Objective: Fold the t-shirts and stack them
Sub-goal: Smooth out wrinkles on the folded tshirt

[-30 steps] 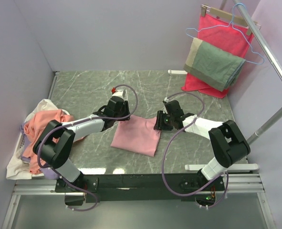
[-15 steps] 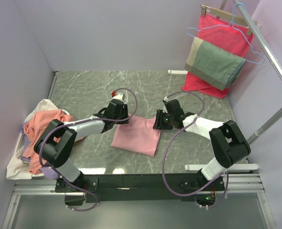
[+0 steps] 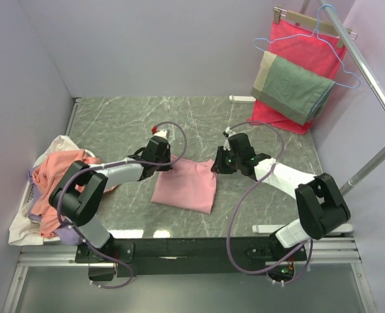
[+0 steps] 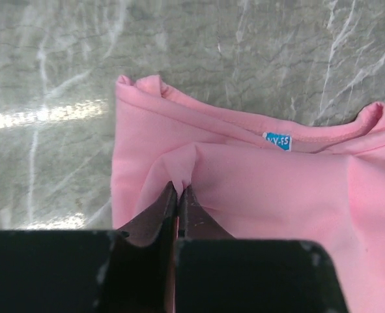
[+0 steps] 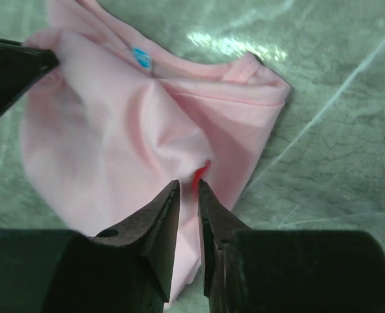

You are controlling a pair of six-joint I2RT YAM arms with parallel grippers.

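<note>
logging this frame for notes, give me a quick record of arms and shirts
left fingers: shut on a fold of the pink t-shirt, near its collar
right fingers: shut on the same shirt, right side
pink t-shirt: partly folded on the table
pile: salmon, white, lilac shirts heaped at the left
hanging back right: red cloth, grey-green cloth

soft matt pink cloth t-shirt [image 4: 277,195] on glossy marbled table [image 4: 244,52]

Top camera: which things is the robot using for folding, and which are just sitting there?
For the job: pink t-shirt, pinched by the left gripper and the right gripper; pile of t-shirts at the table's left edge.
Just there: red cloth; grey-green and beige cloth, both hanging back right.
</note>
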